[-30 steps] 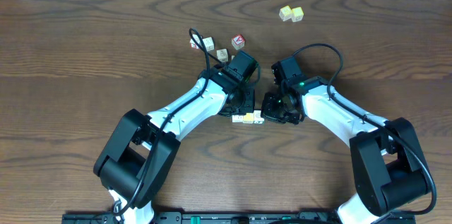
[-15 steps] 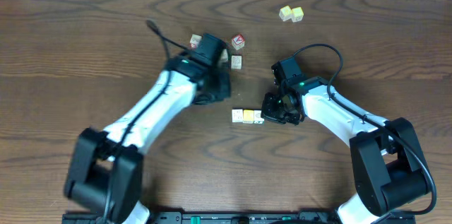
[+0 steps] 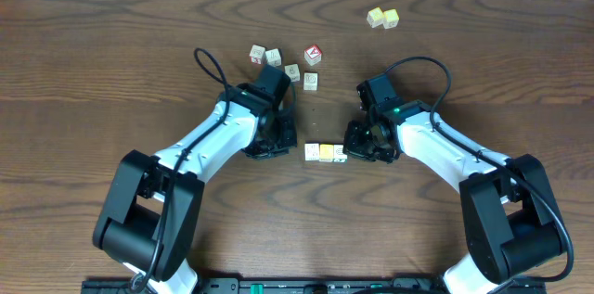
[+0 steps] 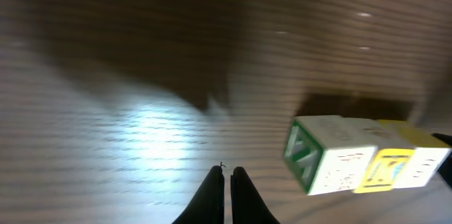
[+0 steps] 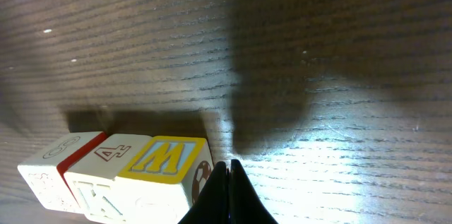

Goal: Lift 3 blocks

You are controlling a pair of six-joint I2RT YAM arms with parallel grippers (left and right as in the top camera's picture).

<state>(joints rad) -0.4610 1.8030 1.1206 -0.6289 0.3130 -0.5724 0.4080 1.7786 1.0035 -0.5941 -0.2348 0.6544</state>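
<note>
Dark brown wood grain covers the bench (image 3: 111,44). Just below the middle of the overhead frame, the row of three blocks (image 3: 325,152) lies on it, long axis running left to right between the two grippers. The right gripper (image 3: 357,148) sits just beside the row's right end, perhaps touching it. The left gripper (image 3: 277,141) stands off the left end with bare wood between, so we judge the right one nearer, and the left must close in along that axis. Both grippers are pinched together and hold nothing. The end block (image 5: 164,159) by the right gripper reads "W" in yellow and the middle block (image 5: 106,159) reads "4". The green-faced block (image 4: 304,155) bears a white letter too blurred to read.
</note>
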